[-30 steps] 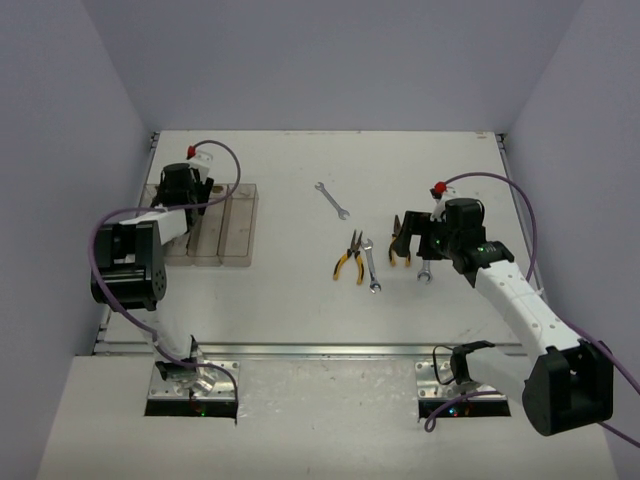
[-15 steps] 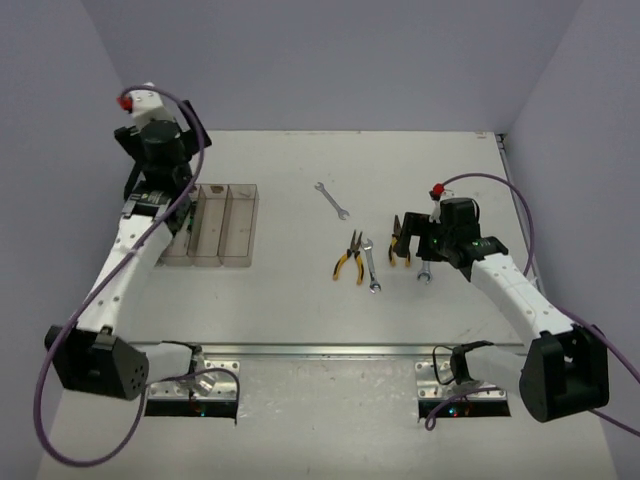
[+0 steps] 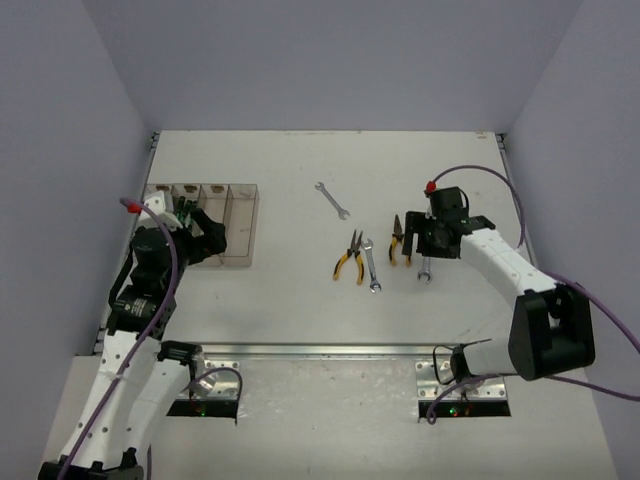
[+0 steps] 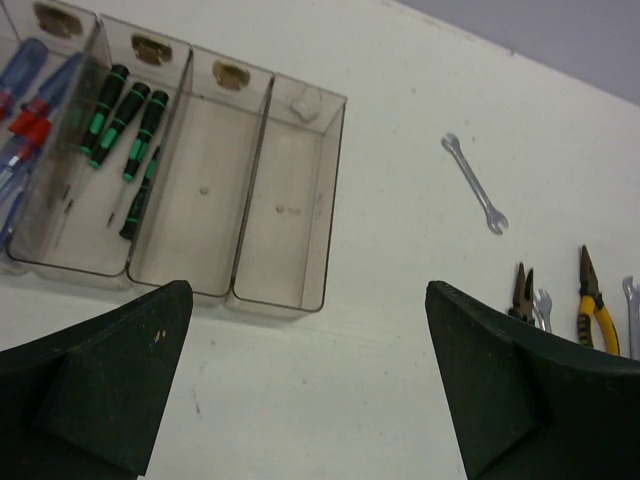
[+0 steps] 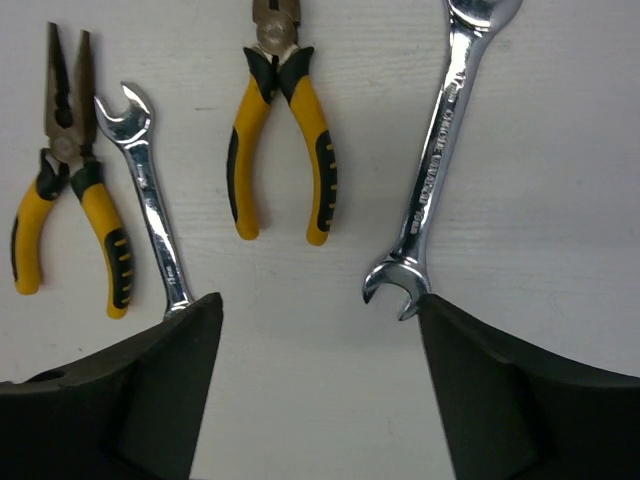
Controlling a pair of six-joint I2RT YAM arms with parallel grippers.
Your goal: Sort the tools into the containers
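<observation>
Right fingers [image 5: 120,400] spread wide, nothing between them. Pliers [image 5: 277,62] lie on the surface [image 5: 560,120] just ahead of them, in line with the gap. The long axis runs straight away from the fingers, head far and handles near, so it crosses the closing line. A wrench [image 5: 437,150] lies ahead of the right-hand finger, nearly parallel. Second pliers [image 5: 62,150] and second wrench [image 5: 152,200] are ahead of the left-hand finger. The right arm is nearer. Left fingers [image 4: 100,380] are wide open and empty. The bins [image 4: 265,290] lie ahead of them to the left, with screwdrivers [image 4: 120,115] inside. Versus earlier: the left arm has risen and moved, the right has shifted slightly, and the loose tools are unmoved.
</observation>
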